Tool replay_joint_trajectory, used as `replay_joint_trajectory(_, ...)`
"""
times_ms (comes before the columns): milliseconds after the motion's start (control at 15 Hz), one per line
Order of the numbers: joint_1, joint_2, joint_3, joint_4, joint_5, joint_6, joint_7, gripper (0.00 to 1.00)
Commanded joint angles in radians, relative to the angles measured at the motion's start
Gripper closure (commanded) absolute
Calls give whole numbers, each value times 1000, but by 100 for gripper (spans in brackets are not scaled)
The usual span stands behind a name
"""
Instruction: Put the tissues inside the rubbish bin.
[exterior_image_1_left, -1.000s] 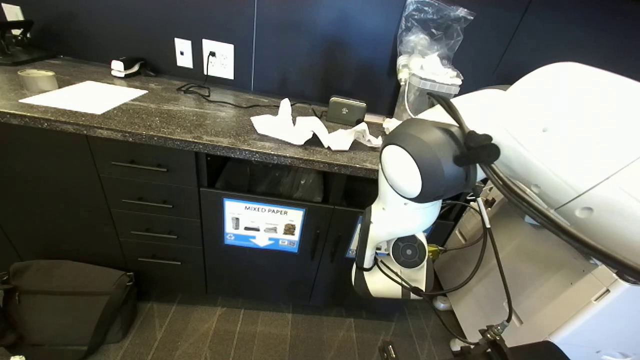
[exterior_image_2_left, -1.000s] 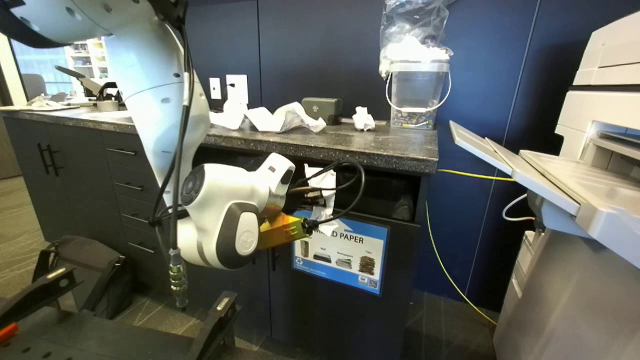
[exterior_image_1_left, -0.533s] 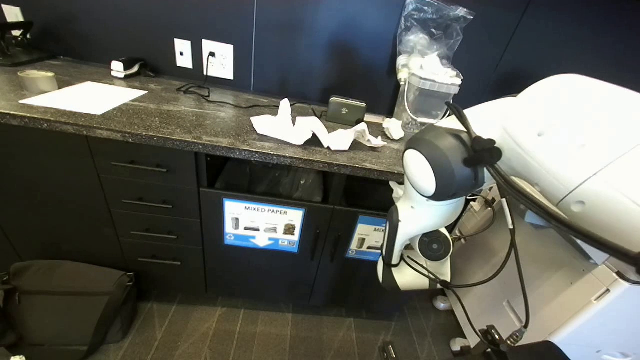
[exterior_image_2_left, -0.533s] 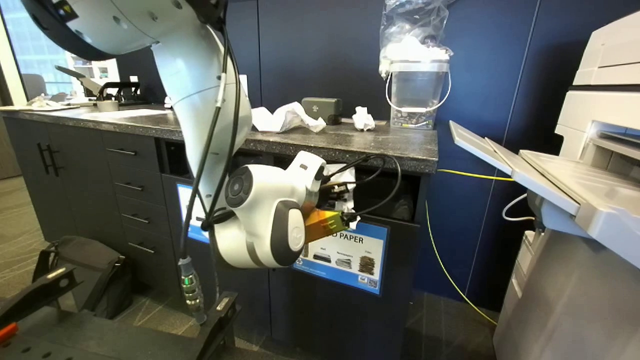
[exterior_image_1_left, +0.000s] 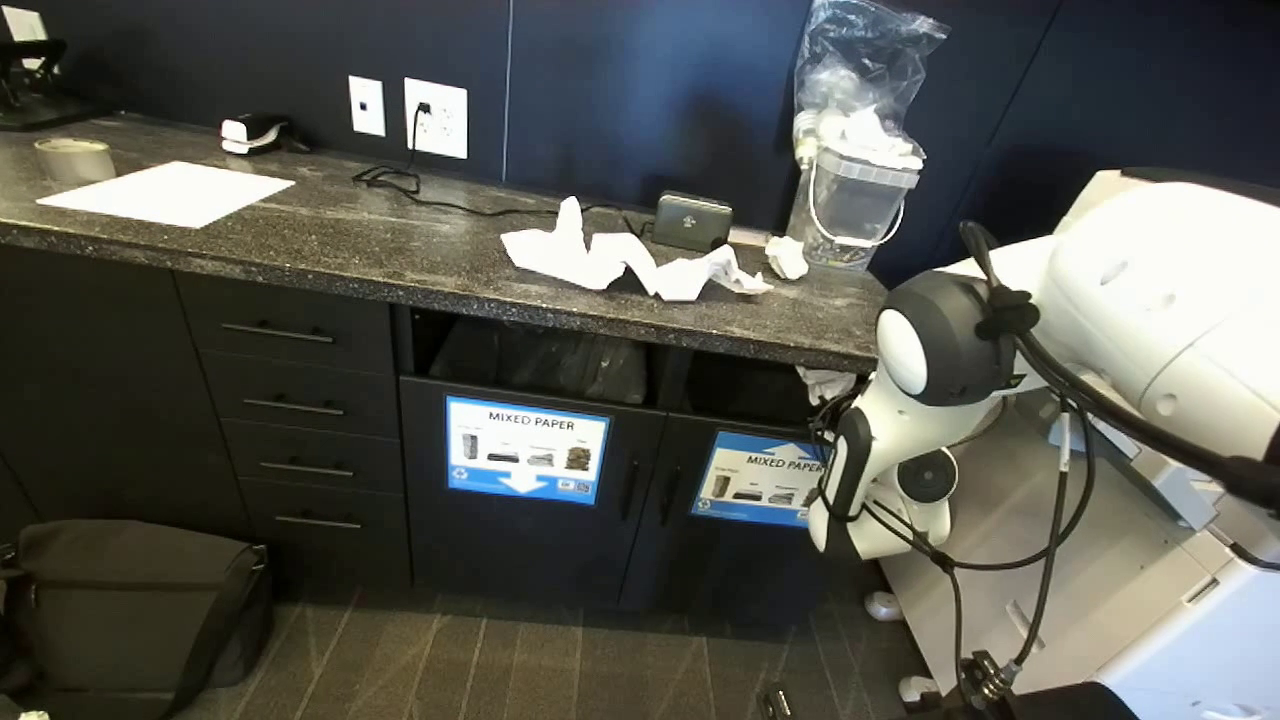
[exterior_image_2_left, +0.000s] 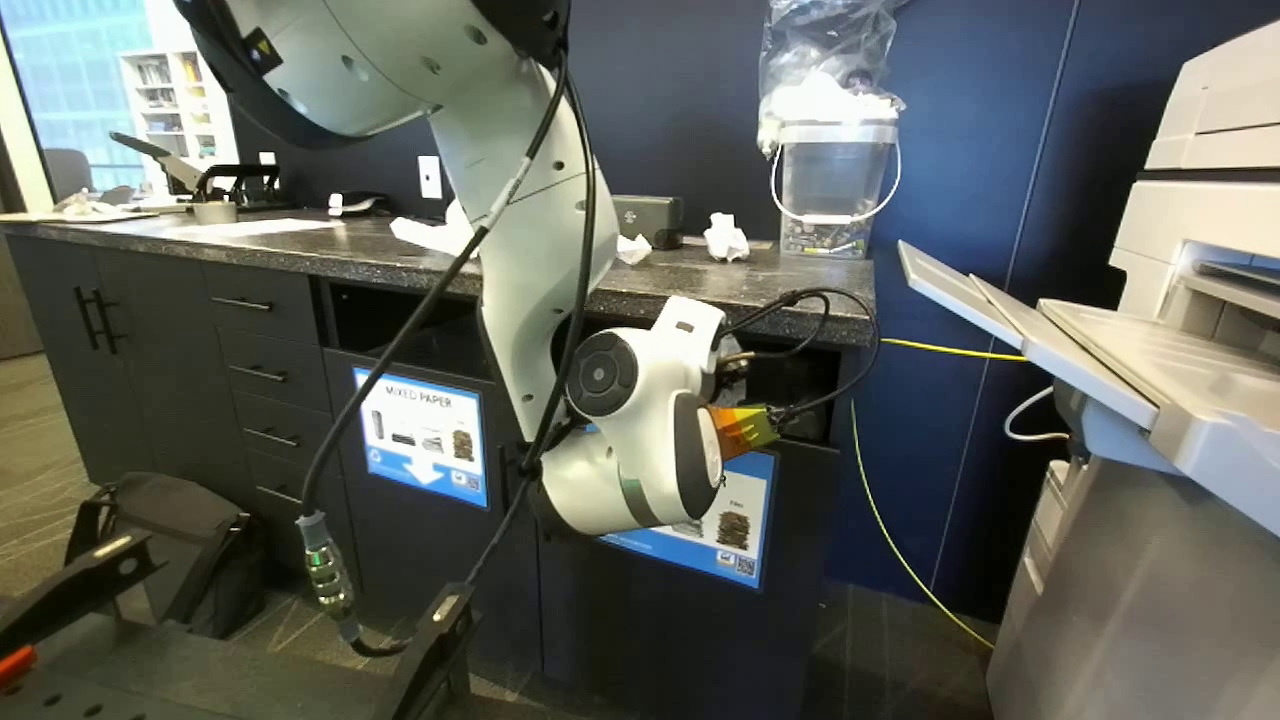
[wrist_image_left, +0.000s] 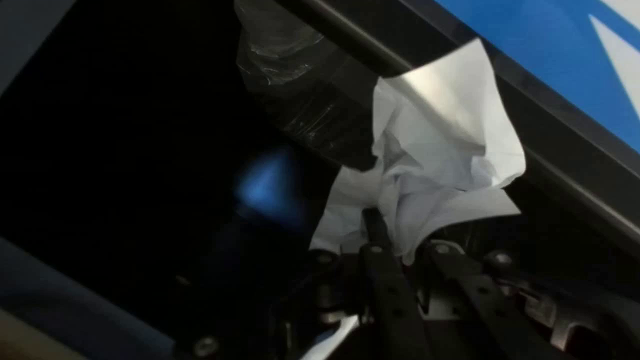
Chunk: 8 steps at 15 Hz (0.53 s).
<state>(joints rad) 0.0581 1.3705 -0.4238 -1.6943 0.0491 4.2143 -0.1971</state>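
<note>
The gripper is grasping 1 tissue, held in the mouth of the right bin, so this piece looks all but delivered, with only the release left. Whether anything else lies deeper inside is too dark to tell. Above, on the counter, a crumpled ball at the right and, left of it, a long strip, 1 piece or more, have yet to be binned.
</note>
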Motion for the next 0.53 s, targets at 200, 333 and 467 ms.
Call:
replay_joint_trajectory(200,-196,82,82,270,-243,-17,-10,88)
replay_joint_trajectory(333,-231,100,97,329,-303,-33,0,88)
replay_joint_trajectory(467,-257,109,110,369,-356,-45,14,89)
